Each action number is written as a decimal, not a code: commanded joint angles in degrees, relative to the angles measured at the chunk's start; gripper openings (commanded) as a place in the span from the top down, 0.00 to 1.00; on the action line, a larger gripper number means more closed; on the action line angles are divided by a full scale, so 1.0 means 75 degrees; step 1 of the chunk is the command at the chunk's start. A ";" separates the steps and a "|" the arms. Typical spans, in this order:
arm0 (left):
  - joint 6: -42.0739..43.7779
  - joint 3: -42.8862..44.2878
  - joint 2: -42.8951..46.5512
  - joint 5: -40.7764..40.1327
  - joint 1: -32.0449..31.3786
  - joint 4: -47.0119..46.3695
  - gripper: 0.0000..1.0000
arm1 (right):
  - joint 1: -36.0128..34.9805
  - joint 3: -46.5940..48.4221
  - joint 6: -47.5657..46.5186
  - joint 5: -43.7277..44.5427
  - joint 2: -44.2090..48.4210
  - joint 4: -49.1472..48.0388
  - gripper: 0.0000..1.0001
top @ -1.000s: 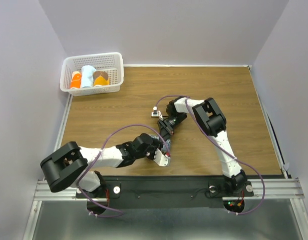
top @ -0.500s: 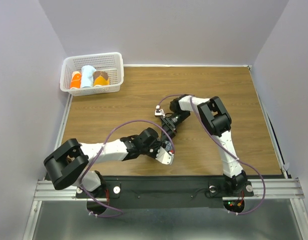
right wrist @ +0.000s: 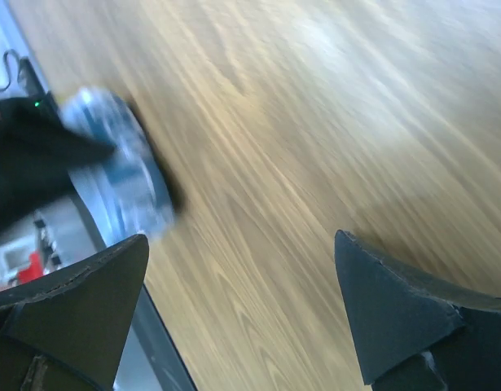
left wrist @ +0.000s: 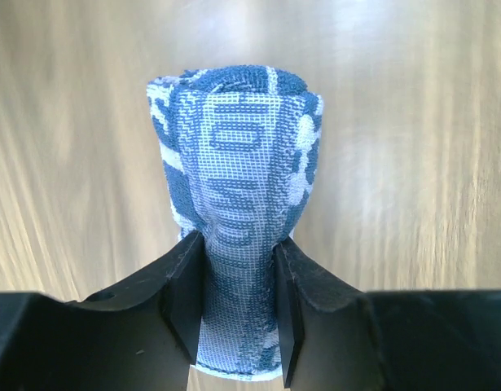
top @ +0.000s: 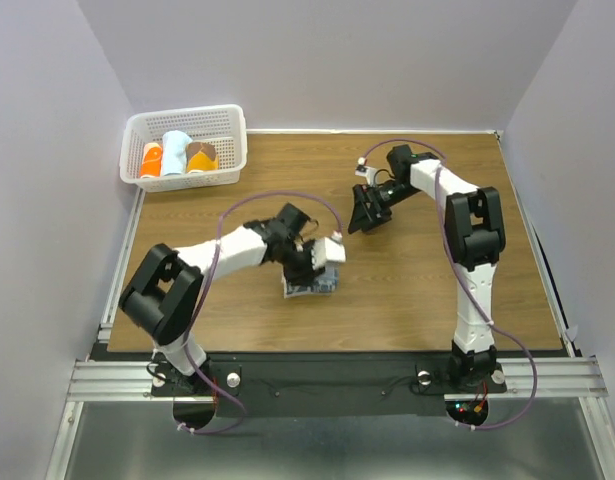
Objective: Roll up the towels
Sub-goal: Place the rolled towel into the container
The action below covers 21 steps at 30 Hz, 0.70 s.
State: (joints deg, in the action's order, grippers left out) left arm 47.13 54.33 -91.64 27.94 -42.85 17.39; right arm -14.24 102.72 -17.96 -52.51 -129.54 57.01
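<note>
The left gripper point(left wrist: 238, 254) is closed on the towel point(left wrist: 234, 155): the roll is pinched between the two black fingers at its lower part, and its blue cloth with pale square motifs bulges out above them. The right gripper point(right wrist: 242, 244) is spread wide and nothing is held in it; it is poised over bare wood near the middle of the worktop point(top: 417, 290), well apart from the roll.

The towel is found a little left of the middle of the worktop, nearer the near edge than the far one. Whether it rests on the wood or is lifted just clear of it cannot be told.

As for progress, this towel is judged to be fully rolled, since a compact bundle is shown and no loose tail is seen. Three other rolls point(top: 175, 152), orange, light blue and brown-orange, are stowed in the white basket point(top: 232, 120) at the far left corner. No unrolled towel is visible anywhere. What is left is probably only for the held roll to be carried to the basket.

No brand, label or legible writing is shown; the marks on the towel are woven pattern only.
</note>
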 commanded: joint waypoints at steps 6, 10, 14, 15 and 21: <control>-0.2791 0.4022 -0.1104 0.2284 0.2781 0.2696 1.00 | 0.0656 -0.1027 -0.0090 0.0252 0.1134 -0.0454 0.00; -0.3563 0.5991 -0.1725 0.2917 0.3988 0.3130 1.00 | 0.0785 -0.1414 -0.0102 0.0088 0.1287 -0.0477 0.00; -0.4338 0.7882 -0.2487 0.3469 0.5090 0.3248 1.00 | 0.0820 -0.1753 -0.0126 -0.0088 0.1381 -0.0500 0.00; -0.4467 0.8176 -0.2640 0.3516 0.5290 0.3179 1.00 | 0.0821 -0.1777 -0.0137 -0.0100 0.1369 -0.0500 0.00; -0.5240 0.8976 -0.3145 0.3400 0.6228 0.2034 1.00 | 0.0821 -0.1894 -0.0055 -0.0135 0.1416 -0.0500 0.00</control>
State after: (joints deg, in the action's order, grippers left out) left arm 14.61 118.91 -114.21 51.05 1.98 37.43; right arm -8.58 89.08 -18.20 -52.12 -122.28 54.59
